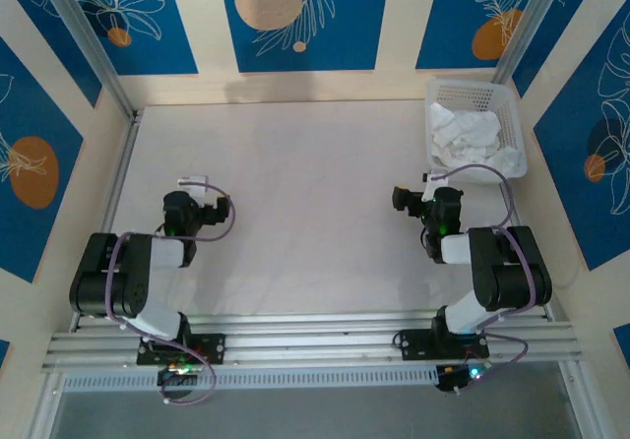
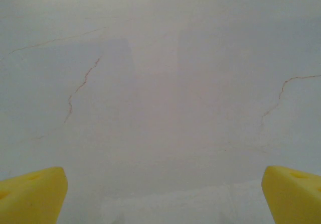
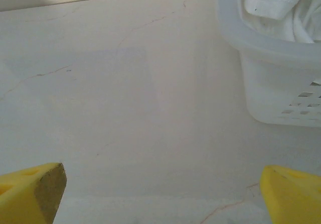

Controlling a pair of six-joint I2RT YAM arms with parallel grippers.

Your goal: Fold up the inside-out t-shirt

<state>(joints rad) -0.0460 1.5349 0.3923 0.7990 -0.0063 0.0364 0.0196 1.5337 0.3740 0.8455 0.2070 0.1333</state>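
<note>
The t-shirt [image 1: 471, 132] lies crumpled in the basket [image 1: 513, 116] at the table's [image 1: 315, 222] far right corner. The left gripper [image 2: 163, 196] hangs over bare table with its yellow fingers [image 2: 32, 194] spread wide, holding nothing. The right gripper [image 3: 163, 194] is just as wide and empty, low over the table near the basket, which stands ahead to its right

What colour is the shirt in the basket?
The shirt is white, clearest in the right wrist view.
</note>
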